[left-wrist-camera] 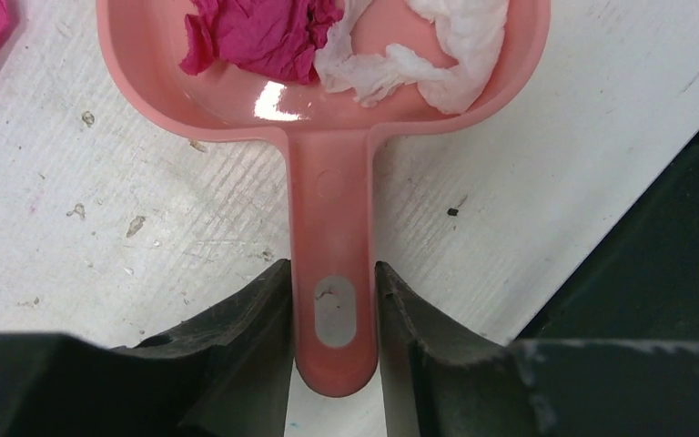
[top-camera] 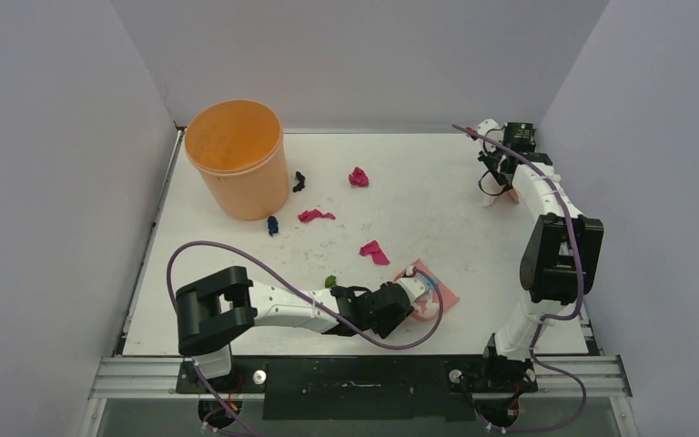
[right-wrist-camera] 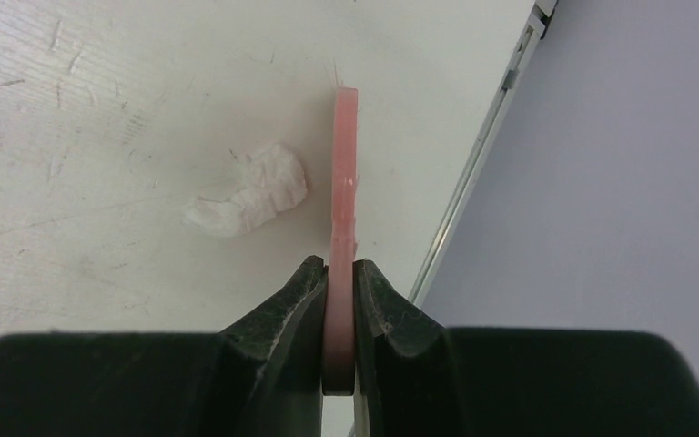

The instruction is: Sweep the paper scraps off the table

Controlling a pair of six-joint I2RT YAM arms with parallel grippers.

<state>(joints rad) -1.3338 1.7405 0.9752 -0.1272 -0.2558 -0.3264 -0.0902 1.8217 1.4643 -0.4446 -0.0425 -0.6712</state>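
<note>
Left end effector (left-wrist-camera: 332,270) narrow, clamping dustpan (left-wrist-camera: 332,196) handle; right end effector (right-wrist-camera: 339,267) pinching pink brush (right-wrist-camera: 346,155).

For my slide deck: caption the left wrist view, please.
Left gripper grips the pink dustpan by its handle; magenta scrap and white scrap inside.

Pink dustpan (left-wrist-camera: 332,209) and brush (right-wrist-camera: 346,182) — magenta, white paper scraps (left-wrist-camera: 264,36) — orange bucket (top-camera: 237,159)

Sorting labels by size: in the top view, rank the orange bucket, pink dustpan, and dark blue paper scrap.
Largest: orange bucket.
Then pink dustpan, though the left claw hides part.
Smallest: dark blue paper scrap.
</note>
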